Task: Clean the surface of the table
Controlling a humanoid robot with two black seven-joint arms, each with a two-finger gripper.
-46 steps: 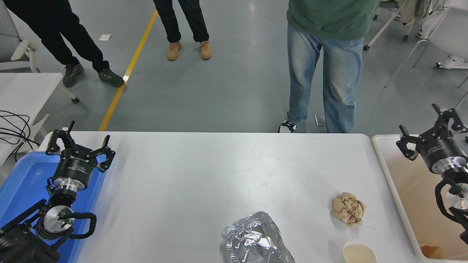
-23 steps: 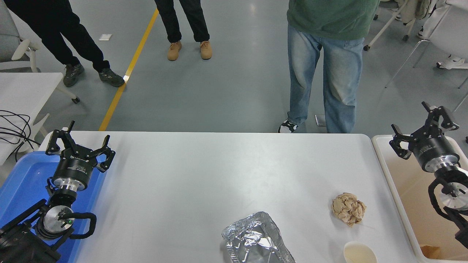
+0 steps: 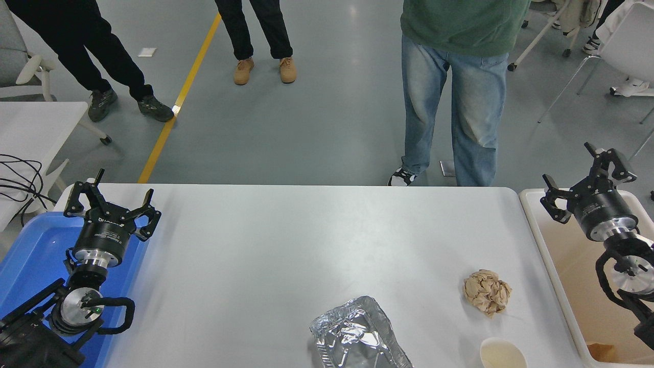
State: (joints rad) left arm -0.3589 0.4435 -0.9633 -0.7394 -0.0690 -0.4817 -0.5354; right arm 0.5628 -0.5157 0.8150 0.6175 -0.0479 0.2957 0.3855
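The white table surface fills the middle of the head view. On it lie a crumpled brown paper ball at the right, a crushed foil tray at the front edge, and a paper cup at the bottom right. My right gripper hangs open and empty over the beige bin, to the upper right of the paper ball. Parked at the lower left above the blue tray, my left gripper stands open.
A blue plastic tray sits at the table's left end. A white-rimmed beige bin with a brown scrap in it stands at the right. A person in jeans stands at the far edge; two more stand further back. A smaller white table is at left.
My right gripper has moved a little to the left and away from me over the bin, staying open. The left arm and the things on the table have not moved.
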